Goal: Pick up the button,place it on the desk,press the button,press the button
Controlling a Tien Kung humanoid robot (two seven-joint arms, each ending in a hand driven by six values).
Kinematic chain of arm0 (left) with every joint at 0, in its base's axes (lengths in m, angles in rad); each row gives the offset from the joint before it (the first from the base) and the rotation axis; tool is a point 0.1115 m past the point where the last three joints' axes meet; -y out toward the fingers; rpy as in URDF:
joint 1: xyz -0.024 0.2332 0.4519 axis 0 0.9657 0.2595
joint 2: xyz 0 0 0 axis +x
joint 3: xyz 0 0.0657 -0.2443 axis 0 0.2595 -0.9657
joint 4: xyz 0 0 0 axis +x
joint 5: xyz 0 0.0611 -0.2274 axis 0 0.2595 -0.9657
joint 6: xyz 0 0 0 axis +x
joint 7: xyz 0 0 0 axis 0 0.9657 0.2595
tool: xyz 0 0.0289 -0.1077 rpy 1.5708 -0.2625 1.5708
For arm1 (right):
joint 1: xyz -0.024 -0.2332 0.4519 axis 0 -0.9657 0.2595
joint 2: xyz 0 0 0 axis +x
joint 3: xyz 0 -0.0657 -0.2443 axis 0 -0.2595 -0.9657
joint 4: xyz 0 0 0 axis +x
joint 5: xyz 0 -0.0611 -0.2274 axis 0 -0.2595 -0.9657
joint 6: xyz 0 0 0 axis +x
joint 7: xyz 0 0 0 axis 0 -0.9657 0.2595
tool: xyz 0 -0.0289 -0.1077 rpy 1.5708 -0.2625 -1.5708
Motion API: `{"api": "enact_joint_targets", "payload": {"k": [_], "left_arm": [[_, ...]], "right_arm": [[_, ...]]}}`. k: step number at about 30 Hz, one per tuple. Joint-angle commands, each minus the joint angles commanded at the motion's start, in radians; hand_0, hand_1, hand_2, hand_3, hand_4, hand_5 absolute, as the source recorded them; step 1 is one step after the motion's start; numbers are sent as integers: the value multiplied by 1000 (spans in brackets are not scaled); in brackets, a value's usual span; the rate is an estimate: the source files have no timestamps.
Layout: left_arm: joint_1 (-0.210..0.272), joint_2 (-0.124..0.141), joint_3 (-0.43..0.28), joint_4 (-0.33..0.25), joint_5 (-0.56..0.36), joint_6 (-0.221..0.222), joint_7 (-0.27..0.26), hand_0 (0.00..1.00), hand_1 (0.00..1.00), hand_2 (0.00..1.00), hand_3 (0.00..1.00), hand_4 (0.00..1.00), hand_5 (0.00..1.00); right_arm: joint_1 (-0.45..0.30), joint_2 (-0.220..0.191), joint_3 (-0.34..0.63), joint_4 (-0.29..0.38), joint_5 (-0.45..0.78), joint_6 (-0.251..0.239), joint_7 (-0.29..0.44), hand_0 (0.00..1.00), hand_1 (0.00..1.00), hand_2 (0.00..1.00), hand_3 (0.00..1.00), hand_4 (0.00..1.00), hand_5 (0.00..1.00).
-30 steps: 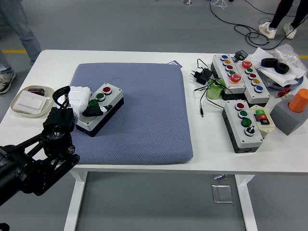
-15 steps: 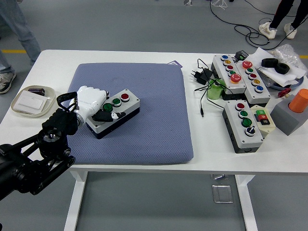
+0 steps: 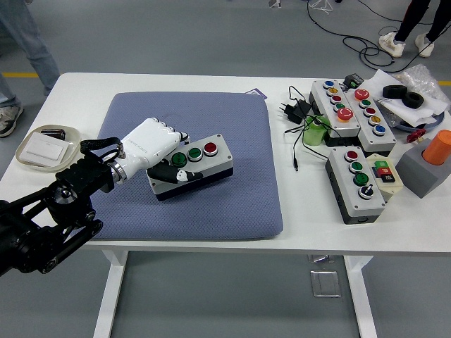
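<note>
A grey button box (image 3: 199, 165) with a black base and two green buttons and one red button on top is held up above the blue-grey pad (image 3: 232, 134), near its middle left. My left hand (image 3: 163, 153), white with black fingertips, is shut on the box's left end, thumb along its front side. The black left arm (image 3: 49, 218) comes in from the lower left. The right hand is not in view.
A beige tray (image 3: 32, 163) with a white switch sits at the left edge. Several more button boxes (image 3: 356, 184), cables (image 3: 301, 116), a green cup (image 3: 315, 132) and a grey block with an orange cylinder (image 3: 435, 151) crowd the right side. A person's legs stand at the far right.
My left hand has moved the button box rightward above the pad, from the pad's left edge toward its middle, keeping hold of it.
</note>
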Motion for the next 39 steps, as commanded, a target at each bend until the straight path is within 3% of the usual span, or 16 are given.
{"api": "enact_joint_targets", "payload": {"k": [4,16,21,22,27,28,33,34,39], "left_arm": [[-18,6,28,12,0,52,-47,405,333,371,357,465,2],[-84,18,151,62,0,94,-145,415,342,375,362,483,2],[-98,13,151,78,0,71,-140,415,342,375,362,483,2],[-99,12,149,81,0,63,-136,506,428,439,418,499,2],[-103,11,144,87,0,15,-130,506,428,439,418,499,2],[-104,12,144,87,0,10,-129,579,597,665,552,538,74],[-106,14,143,89,0,-26,-138,579,597,665,552,538,74],[-105,14,142,88,0,-29,-139,589,719,837,702,647,118],[-102,16,128,81,0,-24,-133,589,719,837,702,647,118]], "right_arm": [[-1,0,-3,0,2,0,-1,627,477,539,582,279,22],[-3,1,-6,0,-8,-1,-7,627,477,539,582,279,22],[-1,0,-8,0,-9,-1,-6,627,477,539,582,279,22],[0,0,-7,0,-10,-1,-7,627,477,539,582,279,22],[3,0,-7,0,-14,0,-6,627,477,539,582,279,22],[3,0,-7,0,-15,0,-6,627,477,539,582,279,22],[5,0,-7,0,-16,0,-6,627,477,539,582,279,22],[5,0,-7,0,-16,0,-6,627,477,539,582,280,22],[5,0,-5,0,-19,1,-7,627,477,539,582,280,22]]}}
